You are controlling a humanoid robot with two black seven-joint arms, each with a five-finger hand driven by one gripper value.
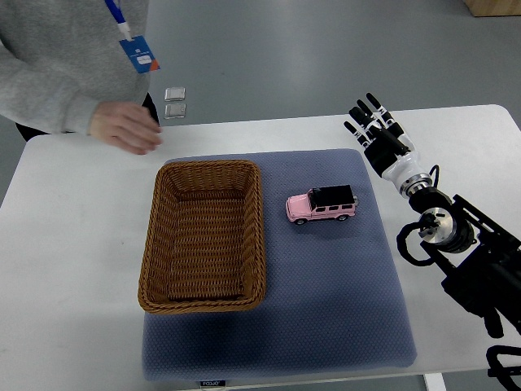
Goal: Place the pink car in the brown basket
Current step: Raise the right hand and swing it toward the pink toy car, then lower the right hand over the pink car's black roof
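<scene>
So the pink car (321, 204) sits on its wheels on the blue mat (326, 285), just right of the brown basket (203, 236) and not touching it. The basket has nothing in it, so the drop hasn't happened yet. The right hand (376, 126) hovers off the mat's far right corner, fingers spread and holding nothing, well apart from the car. My guess is it's parked there ahead of a reach. A person's hand (124, 126) rests at the white counter (65, 269) edge beyond the basket, blurry. The left arm isn't visible at all, and the right arm is cut off at the frame edge.
</scene>
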